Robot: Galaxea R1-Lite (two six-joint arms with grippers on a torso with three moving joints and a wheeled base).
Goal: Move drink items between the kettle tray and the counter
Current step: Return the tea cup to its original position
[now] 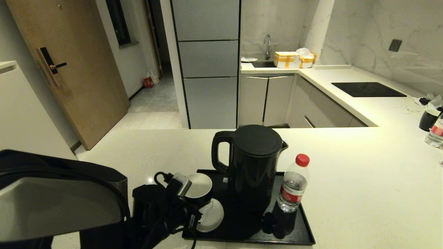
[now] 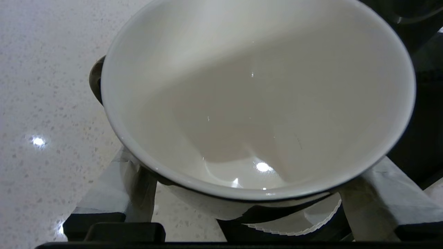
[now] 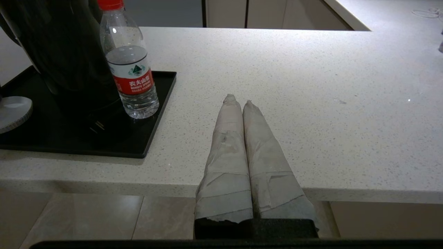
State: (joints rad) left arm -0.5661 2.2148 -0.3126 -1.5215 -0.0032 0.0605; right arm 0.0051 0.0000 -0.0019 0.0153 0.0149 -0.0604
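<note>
My left gripper [image 1: 193,199] is shut on the black cup [image 1: 198,186], white inside, with a taped finger [image 2: 136,188] on each side of its wall. The cup [image 2: 256,97] hangs just above the left end of the black kettle tray [image 1: 297,235], over the white saucer [image 1: 211,216] and the counter [image 2: 45,86]. The water bottle [image 1: 293,185] with red cap stands on the tray right of the kettle [image 1: 254,166]. My right gripper [image 3: 238,100] is shut and empty, raised over the counter's front edge, right of the tray [image 3: 152,124] and bottle [image 3: 131,72].
A second black cup [image 1: 428,119] and a second bottle [image 1: 436,133] stand at the counter's far right. A black cooktop [image 1: 367,89] lies further back. The kettle's plug [image 1: 268,219] rests on the tray. My left arm's housing [image 1: 52,200] fills the lower left.
</note>
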